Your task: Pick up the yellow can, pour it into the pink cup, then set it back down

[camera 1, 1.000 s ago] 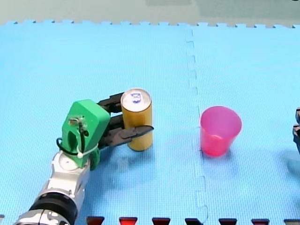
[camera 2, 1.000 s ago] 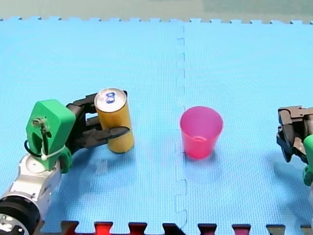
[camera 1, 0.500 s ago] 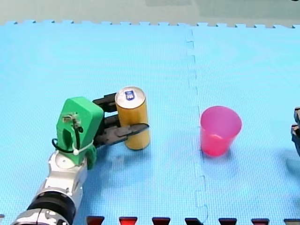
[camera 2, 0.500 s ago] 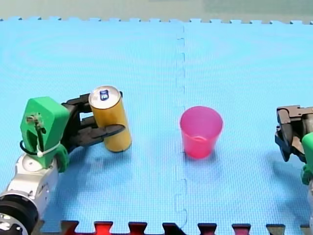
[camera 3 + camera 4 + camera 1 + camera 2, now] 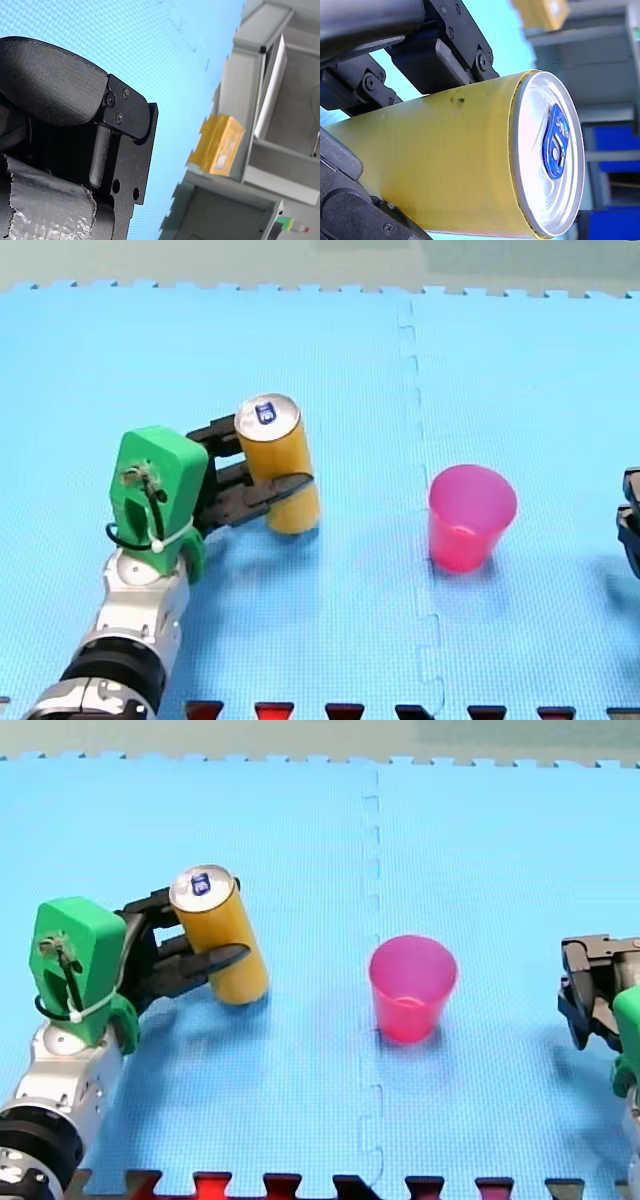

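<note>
Head views are showing the left hand [image 5: 235, 495] working left of the seam [image 5: 412, 390] in the blue foam mat [image 5: 350, 360]. Its fingers [image 5: 285, 488] are wrapping round the yellow can [image 5: 278, 470], which is leaning with its top away from the pink cup [image 5: 470, 520]. The cup is standing upright just right of the seam, mouth facing up, with open mat lying between the two. The right hand [image 5: 600, 990] is holding nothing at the mat's right edge, well apart from the cup.

The first wrist view is catching a black hand casing [image 5: 65, 85] above the mat's toothed border, with a yellow block [image 5: 217, 145] lying beyond it.

The second wrist view is showing black fingers [image 5: 440, 60] pressing on opposite sides of the can, and its silver lid carrying a blue tab [image 5: 556, 145].
</note>
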You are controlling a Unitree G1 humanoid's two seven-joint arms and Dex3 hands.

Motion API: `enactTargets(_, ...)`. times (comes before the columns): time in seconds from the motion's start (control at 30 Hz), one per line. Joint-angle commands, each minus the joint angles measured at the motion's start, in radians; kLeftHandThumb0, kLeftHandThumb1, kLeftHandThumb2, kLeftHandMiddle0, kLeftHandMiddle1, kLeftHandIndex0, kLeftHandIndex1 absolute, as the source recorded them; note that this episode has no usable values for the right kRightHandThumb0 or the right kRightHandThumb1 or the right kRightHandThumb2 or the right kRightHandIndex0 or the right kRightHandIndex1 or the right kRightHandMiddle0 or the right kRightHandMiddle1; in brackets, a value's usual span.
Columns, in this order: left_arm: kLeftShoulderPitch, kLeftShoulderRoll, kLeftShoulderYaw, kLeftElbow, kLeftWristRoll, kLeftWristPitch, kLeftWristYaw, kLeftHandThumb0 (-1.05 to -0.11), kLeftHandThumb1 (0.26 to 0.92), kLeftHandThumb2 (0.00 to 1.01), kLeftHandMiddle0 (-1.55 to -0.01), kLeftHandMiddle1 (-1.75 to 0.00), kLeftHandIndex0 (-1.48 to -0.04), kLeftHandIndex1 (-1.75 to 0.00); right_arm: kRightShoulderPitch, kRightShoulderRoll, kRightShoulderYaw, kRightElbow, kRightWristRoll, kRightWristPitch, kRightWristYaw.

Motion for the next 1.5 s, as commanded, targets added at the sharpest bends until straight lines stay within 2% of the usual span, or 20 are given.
enactTargets(0.0, 0.004, -0.010, -0.031, -0.055, 0.039, -0.083, 0.048, -0.390, 0.743, 0.00, -1.38, -0.02, -1.24, -0.01, -0.006, 0.000, -0.002, 0.004, 0.005, 0.008, -0.002)
enactTargets(0.17, -0.011, -0.031, -0.062, -0.083, 0.081, -0.094, 0.109, -0.378, 0.742, 0.00, -1.37, -0.01, -1.24, 0.00, -0.007, 0.006, -0.003, 0.003, 0.008, 0.014, 0.002)
enactTargets(0.37, -0.030, -0.037, -0.103, -0.079, 0.129, -0.147, 0.144, -0.364, 0.738, 0.00, -1.37, 0.00, -1.24, 0.00, -0.005, 0.013, -0.003, 0.001, 0.012, 0.015, 0.006)
enactTargets(0.67, -0.048, -0.018, -0.202, -0.081, 0.299, -0.179, 0.314, -0.362, 0.736, 0.00, -1.36, 0.00, -1.25, 0.00, -0.006, 0.020, -0.004, 0.003, 0.014, 0.017, 0.007)
enactTargets(0.83, -0.085, -0.018, -0.259, -0.057, 0.386, -0.152, 0.411, -0.361, 0.736, 0.00, -1.34, 0.00, -1.25, 0.00, -0.007, 0.025, -0.004, 0.005, 0.015, 0.017, 0.011)
enactTargets(1.0, -0.111, -0.020, -0.305, -0.050, 0.446, -0.103, 0.477, -0.361, 0.735, 0.00, -1.33, 0.00, -1.24, 0.00, -0.009, 0.035, -0.002, 0.003, 0.012, 0.018, 0.004)
enactTargets(1.2, -0.135, -0.021, -0.333, -0.053, 0.461, -0.035, 0.479, -0.368, 0.739, 0.00, -1.30, 0.00, -1.23, 0.00, -0.011, 0.041, 0.001, 0.007, 0.007, 0.015, -0.006)
enactTargets(1.47, -0.181, -0.017, -0.381, -0.041, 0.513, 0.025, 0.544, -0.388, 0.748, 0.00, -1.29, 0.00, -1.22, 0.00, -0.014, 0.050, 0.004, 0.018, 0.001, 0.002, -0.018)
